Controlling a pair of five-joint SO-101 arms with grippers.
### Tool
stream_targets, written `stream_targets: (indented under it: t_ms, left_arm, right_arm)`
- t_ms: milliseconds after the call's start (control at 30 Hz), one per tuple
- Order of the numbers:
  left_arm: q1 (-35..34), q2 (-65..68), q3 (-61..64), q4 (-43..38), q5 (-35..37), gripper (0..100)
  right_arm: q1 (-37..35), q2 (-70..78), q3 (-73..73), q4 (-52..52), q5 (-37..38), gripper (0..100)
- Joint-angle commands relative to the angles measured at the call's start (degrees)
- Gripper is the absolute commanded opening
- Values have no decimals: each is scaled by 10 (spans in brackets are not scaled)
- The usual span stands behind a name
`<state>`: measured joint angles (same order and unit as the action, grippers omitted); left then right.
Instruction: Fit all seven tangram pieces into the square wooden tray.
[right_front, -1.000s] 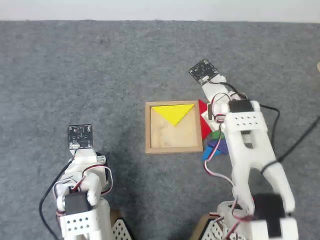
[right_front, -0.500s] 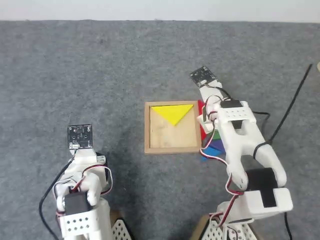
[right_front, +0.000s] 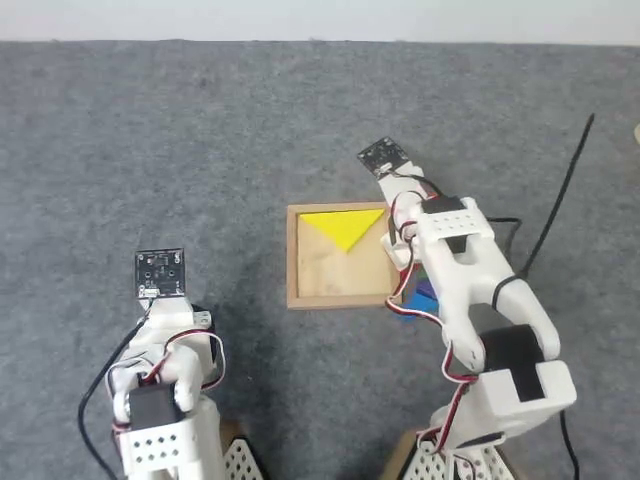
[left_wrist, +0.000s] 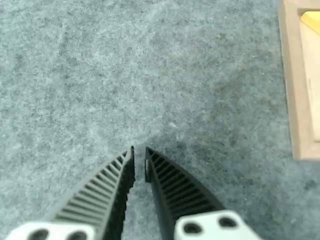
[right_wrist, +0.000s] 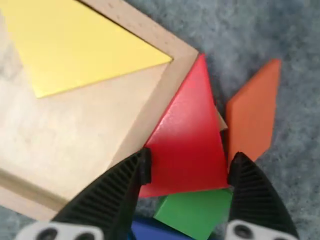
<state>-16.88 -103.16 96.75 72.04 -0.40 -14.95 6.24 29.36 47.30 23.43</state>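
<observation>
The square wooden tray (right_front: 294, 258) lies mid-table with a yellow triangle (right_front: 345, 226) in its far part. In the right wrist view my right gripper (right_wrist: 191, 164) is shut on a red triangle (right_wrist: 192, 140), one finger at each side of its wide end. The red triangle lies against the outer side of the tray's rim (right_wrist: 160, 95) at the corner beside the yellow triangle (right_wrist: 75, 45). An orange parallelogram (right_wrist: 255, 112), a green piece (right_wrist: 197, 212) and a blue piece (right_wrist: 150, 231) lie just outside the tray. My left gripper (left_wrist: 139, 150) hangs shut over bare carpet, holding nothing.
The table is covered in grey carpet (right_front: 200, 130). The right arm (right_front: 465, 270) hides most of the loose pieces; a blue piece (right_front: 422, 298) peeks out beside it. The left arm (right_front: 165, 345) stands at the near left, with the tray's edge (left_wrist: 295, 100) off to one side.
The right arm has swung left toward the tray's right edge, with the red triangle against the rim's outer side. The tray has shifted slightly left. The left arm has kept still.
</observation>
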Motion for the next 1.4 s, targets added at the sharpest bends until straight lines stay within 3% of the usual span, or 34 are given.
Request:
stream_targets:
  t_ms: [0,133,433,700,1067,1367]
  left_arm:
    - [4,-11,-3,2,-3,36]
    - [4,-11,-3,2,-3,36]
    - [4,-11,-3,2,-3,36]
    - [4,-11,-3,2,-3,36]
    - [4,-11,-3,2,-3,36]
    - [4,-11,-3,2,-3,36]
  right_arm:
    - [-22,-5,0,23,-8,204]
    - [-23,-2,-2,24,-28,106]
    - [-21,-1,1,34,-36,102]
    - [-31,0,1,94,-83,252]
    - [-36,-6,25,142,-69,253]
    - [80,6,5,123,-53,252]
